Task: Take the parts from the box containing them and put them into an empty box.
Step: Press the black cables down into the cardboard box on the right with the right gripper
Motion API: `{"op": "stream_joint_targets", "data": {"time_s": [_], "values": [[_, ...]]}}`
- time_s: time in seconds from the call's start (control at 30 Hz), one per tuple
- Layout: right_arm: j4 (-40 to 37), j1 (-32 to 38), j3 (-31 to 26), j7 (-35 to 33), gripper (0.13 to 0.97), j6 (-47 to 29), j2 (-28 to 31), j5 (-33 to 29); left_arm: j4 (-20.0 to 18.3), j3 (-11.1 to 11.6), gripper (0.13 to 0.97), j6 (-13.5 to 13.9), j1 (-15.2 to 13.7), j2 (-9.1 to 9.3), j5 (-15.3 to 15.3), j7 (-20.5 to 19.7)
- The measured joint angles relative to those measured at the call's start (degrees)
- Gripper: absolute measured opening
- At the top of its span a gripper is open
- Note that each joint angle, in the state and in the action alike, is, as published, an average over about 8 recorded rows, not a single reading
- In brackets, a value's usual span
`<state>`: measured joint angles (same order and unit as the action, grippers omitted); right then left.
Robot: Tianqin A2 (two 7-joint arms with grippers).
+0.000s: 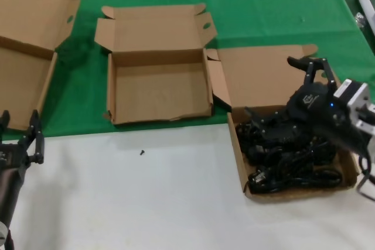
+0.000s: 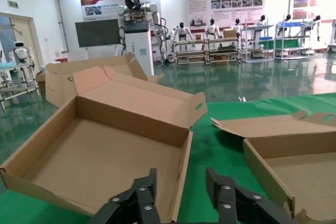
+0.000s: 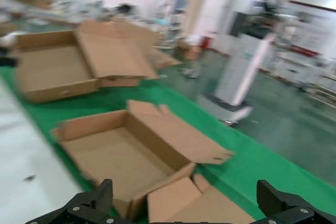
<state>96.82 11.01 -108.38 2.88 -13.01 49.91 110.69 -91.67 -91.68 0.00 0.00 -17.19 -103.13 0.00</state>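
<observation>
Head view: right claw point(image 1: 313, 62) spread above full box point(image 1: 239, 144) of tangled black parts point(image 1: 287, 150), likely light, snag-prone, best pinched by one protruding piece; left claw point(image 1: 20, 136) half-closed, closing near left.

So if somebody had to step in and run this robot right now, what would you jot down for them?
Right gripper: open, above the box of black parts at the table's right, holding nothing.
Left gripper: partly open, closing at the near left edge.
Empty box: in the middle on the green cloth, lid back, nothing inside.
A larger open box sits far left.
A small dark speck lies on the white table.
Done: no parts moved as far as the boxes show.
Left: grasp parts and carry them to the empty box.
</observation>
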Motion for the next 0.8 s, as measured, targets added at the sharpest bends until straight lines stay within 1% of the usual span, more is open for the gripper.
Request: {"op": "stream_joint_targets", "data": {"time_s": [0.03, 0.17, 0.37, 0.43, 0.47, 0.63, 0.73, 0.8], "values": [[-0.10, 0.78, 0.07, -0.20, 0.966, -2.20, 1.00, -0.02, 0.00, 0.00, 0.413, 0.00, 0.00, 0.00, 0.00, 0.00], [-1.60, 5.04, -0.50, -3.28, 0.966, -11.68, 4.59, 0.44, 0.00, 0.00, 0.413, 0.00, 0.00, 0.00, 0.00, 0.00], [-6.93, 14.72, -3.84, -11.89, 0.966, -27.09, 8.05, -0.14, 0.00, 0.00, 0.292, 0.00, 0.00, 0.00, 0.00, 0.00], [-9.25, 18.01, -4.86, -15.19, 0.966, -32.18, 8.21, -1.28, 0.00, 0.00, 0.252, 0.00, 0.00, 0.00, 0.00, 0.00], [-10.45, 19.57, -5.30, -16.91, 0.966, -34.70, 8.14, -2.01, 0.00, 0.00, 0.252, 0.00, 0.00, 0.00, 0.00, 0.00], [-16.12, 26.35, -7.40, -25.94, 0.966, -46.09, 7.18, -6.53, 0.00, 0.00, 0.196, 0.00, 0.00, 0.00, 0.00, 0.00], [-19.11, 29.70, -8.70, -31.26, 0.966, -51.34, 6.42, -9.89, 0.00, 0.00, 0.162, 0.00, 0.00, 0.00, 0.00, 0.00], [-21.05, 31.65, -9.46, -34.49, 0.966, -53.95, 5.77, -12.16, 0.00, 0.00, 0.162, 0.00, 0.00, 0.00, 0.00, 0.00]]}}
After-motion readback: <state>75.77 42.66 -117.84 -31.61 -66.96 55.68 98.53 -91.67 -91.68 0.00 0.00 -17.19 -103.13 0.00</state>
